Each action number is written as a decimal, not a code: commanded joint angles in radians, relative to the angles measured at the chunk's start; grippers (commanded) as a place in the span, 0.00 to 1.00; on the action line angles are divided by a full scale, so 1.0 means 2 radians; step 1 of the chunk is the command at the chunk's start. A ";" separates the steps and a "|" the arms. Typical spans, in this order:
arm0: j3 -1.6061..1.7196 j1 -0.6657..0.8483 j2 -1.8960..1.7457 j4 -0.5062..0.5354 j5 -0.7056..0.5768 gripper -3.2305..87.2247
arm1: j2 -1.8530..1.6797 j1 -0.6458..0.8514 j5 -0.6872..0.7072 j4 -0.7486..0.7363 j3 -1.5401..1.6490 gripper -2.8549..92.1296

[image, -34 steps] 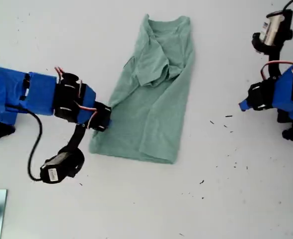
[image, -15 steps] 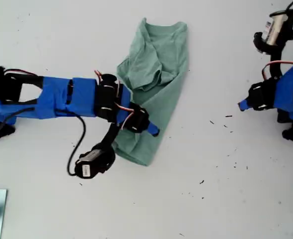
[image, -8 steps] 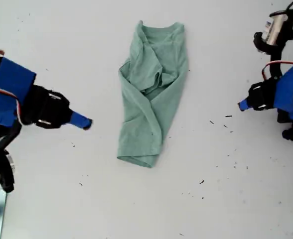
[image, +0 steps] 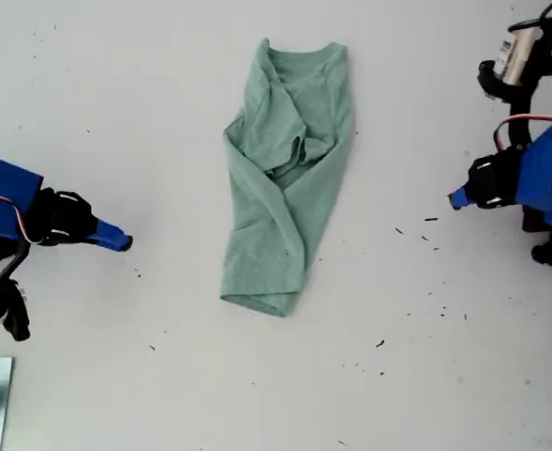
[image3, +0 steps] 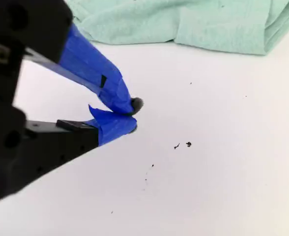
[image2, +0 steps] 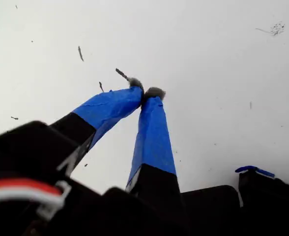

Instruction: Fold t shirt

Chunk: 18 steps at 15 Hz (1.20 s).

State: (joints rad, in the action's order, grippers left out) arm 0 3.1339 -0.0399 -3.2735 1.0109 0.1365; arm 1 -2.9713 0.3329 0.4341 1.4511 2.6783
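1. One t shirt [image: 285, 178], folded lengthwise into a narrow rumpled strip, lies on the white table [image: 257, 395] at the exterior view's upper centre.
2. My first claw [image2: 145, 92] is clenched on nothing, over bare table.
3. My second claw [image3: 133, 115] is clenched and empty too, away from the shirt's edge.
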 commanded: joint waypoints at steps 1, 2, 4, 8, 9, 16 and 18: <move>-0.005 0.000 -0.007 -0.008 0.008 0.03 | -0.005 -0.002 -0.006 0.001 -0.002 0.06; -0.008 0.001 -0.006 -0.007 0.008 0.03 | -0.005 -0.004 -0.008 0.002 -0.002 0.06; -0.117 0.002 0.111 0.005 0.007 0.03 | 0.069 -0.035 -0.020 0.001 -0.077 0.06; -0.579 -0.009 0.484 0.118 -0.123 0.33 | 0.465 -0.138 -0.053 0.005 -0.516 0.28; -0.665 -0.009 0.564 0.145 -0.151 0.36 | 0.562 -0.158 -0.054 0.019 -0.624 0.32; -0.795 0.006 0.897 0.094 -0.216 0.43 | 0.836 -0.215 -0.100 0.040 -0.884 0.35; -0.805 0.019 0.965 0.085 -0.216 0.44 | 0.873 -0.221 -0.116 0.033 -0.890 0.35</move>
State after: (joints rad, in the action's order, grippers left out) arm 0 1.5800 -0.0445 -1.3883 1.1965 -0.2915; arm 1 -1.2410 -0.0890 0.2240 1.5386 0.9664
